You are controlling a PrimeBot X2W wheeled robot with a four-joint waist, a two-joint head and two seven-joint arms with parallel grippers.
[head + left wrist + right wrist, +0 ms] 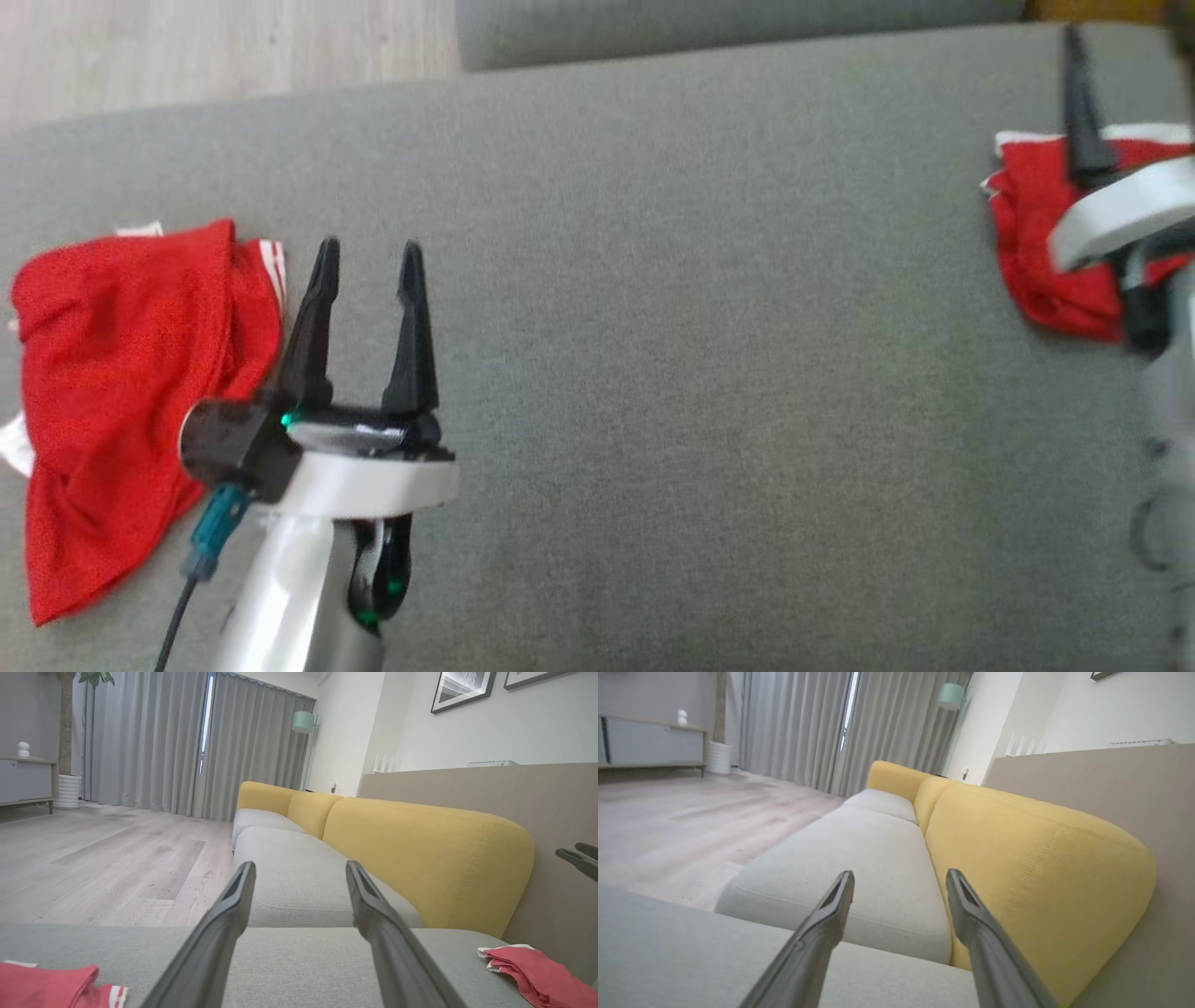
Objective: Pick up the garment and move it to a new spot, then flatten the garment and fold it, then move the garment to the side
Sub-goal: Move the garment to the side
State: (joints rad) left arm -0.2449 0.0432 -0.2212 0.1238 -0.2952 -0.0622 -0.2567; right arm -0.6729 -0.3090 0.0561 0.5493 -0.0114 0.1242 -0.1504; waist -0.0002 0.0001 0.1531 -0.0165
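Note:
Two red garments with white trim lie on the grey cushion. One crumpled garment is at the left edge, and my left gripper stands open just to its right, above the cushion and holding nothing. The left wrist view has this garment at the lower left of the open left gripper. The other garment lies bunched at the right edge, partly hidden by my right arm; one dark finger rises over it. In the right wrist view, my right gripper is open and empty.
A sofa with a yellow backrest and pale grey seats runs on beyond the cushion. Wood floor lies past the cushion's far left edge. A beige wall panel stands on the right.

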